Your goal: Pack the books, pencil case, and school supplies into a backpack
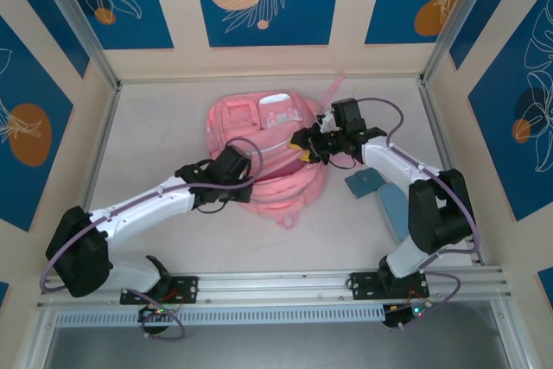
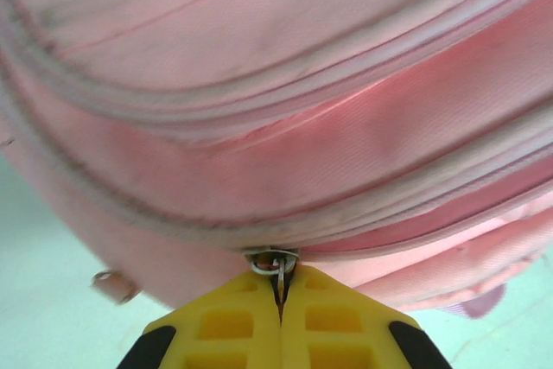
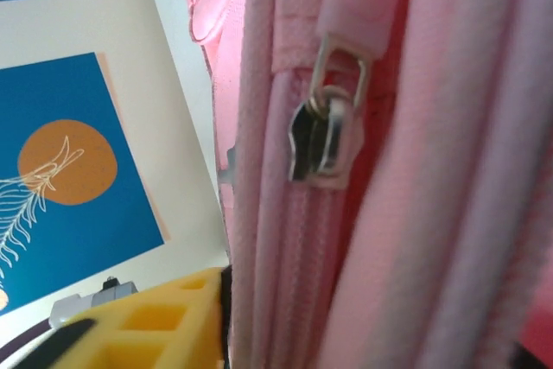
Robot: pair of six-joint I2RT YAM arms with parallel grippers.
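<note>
The pink backpack (image 1: 270,149) lies flat in the middle of the table. My left gripper (image 1: 235,168) is at its near left side, and its yellow fingers (image 2: 233,317) are shut on a small metal zip pull (image 2: 278,267) on the backpack (image 2: 285,127) seam. My right gripper (image 1: 311,145) is at the backpack's right edge. One yellow finger (image 3: 164,317) rests against a pink fabric fold (image 3: 294,283) that fills the gap, below a metal zip slider (image 3: 324,140). The other finger is hidden. A light blue pouch, perhaps the pencil case (image 1: 393,207), lies partly under the right arm.
A flat blue-grey item (image 1: 366,181) lies on the table right of the backpack, by the right arm. A pink strap (image 1: 332,91) trails toward the back wall. Panelled walls with metal posts close in the table on three sides.
</note>
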